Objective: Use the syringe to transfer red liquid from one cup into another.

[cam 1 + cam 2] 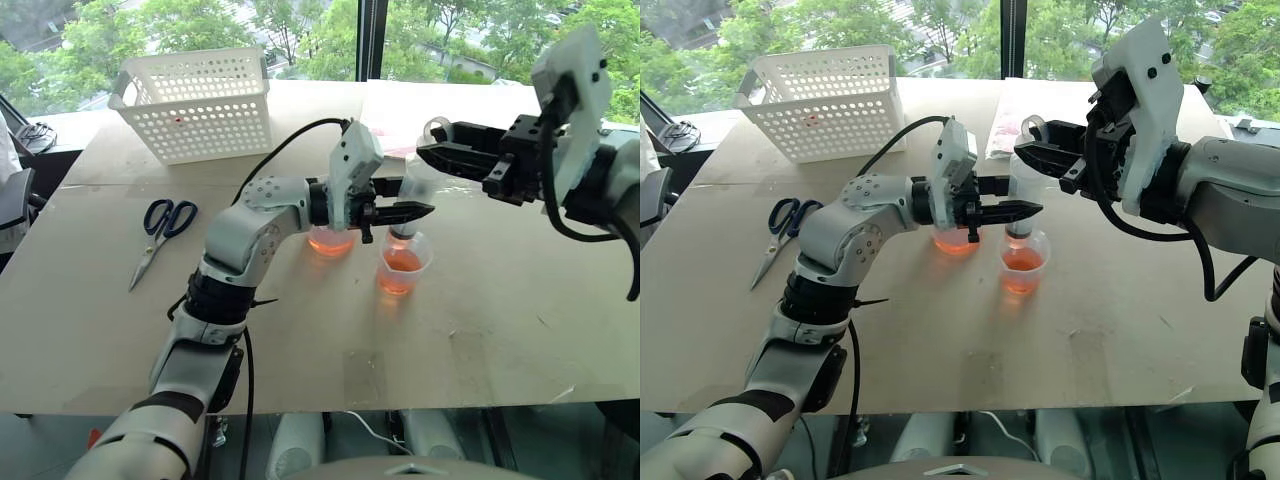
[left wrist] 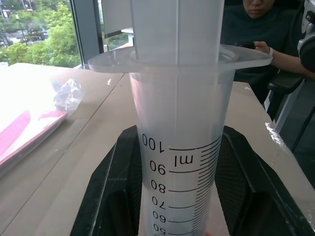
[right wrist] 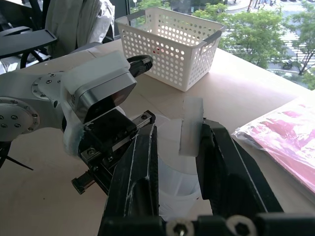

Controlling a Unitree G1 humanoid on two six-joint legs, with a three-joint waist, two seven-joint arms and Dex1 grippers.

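The syringe [image 1: 418, 186] stands upright with its nozzle down in the smaller flared cup [image 1: 403, 262], which holds red liquid [image 1: 399, 264]. My left gripper [image 1: 416, 212] reaches in from the left and is shut on the syringe barrel [image 2: 179, 123], just under the barrel's flange. From the right, my right gripper [image 1: 428, 150] is shut on the plunger top [image 3: 191, 125] above the barrel. A second clear cup [image 1: 330, 241] with orange-red liquid stands just behind the left gripper, largely hidden by it.
A white perforated basket [image 1: 196, 102] stands at the back left. Black-handled scissors [image 1: 160, 235] lie on the left of the table. A pink packet in clear plastic [image 3: 285, 140] lies at the back right. A person [image 2: 261, 29] sits beyond the table's right edge.
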